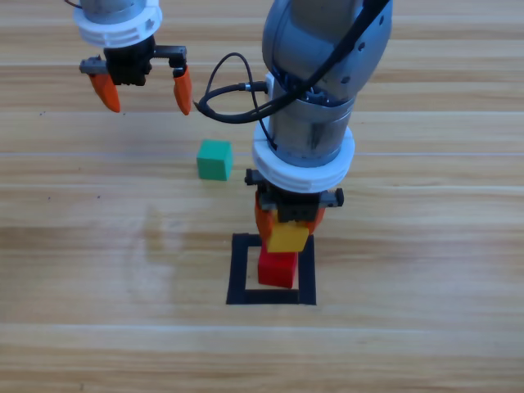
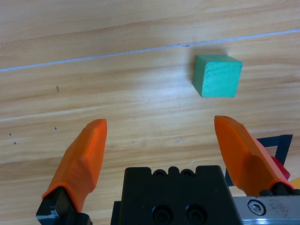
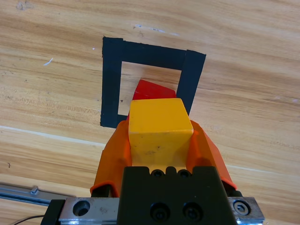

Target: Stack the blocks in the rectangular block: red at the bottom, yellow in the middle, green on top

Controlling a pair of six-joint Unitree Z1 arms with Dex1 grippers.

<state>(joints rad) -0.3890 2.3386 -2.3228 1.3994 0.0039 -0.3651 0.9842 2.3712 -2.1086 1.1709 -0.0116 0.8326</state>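
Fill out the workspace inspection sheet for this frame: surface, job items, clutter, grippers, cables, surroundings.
Surface: wooden table, bare planks.
Job's things: red cube inside the black tape square; yellow cube held just above it; green cube loose on the table, outside the square.
Clutter: nothing seen.
Grippers: right gripper shut on the yellow cube; left gripper open, empty, up and left of the green cube.
Cables: black cable looping off the right arm.
Surroundings: nothing seen.

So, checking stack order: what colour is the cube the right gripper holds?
Yellow, clearest in the right wrist view.
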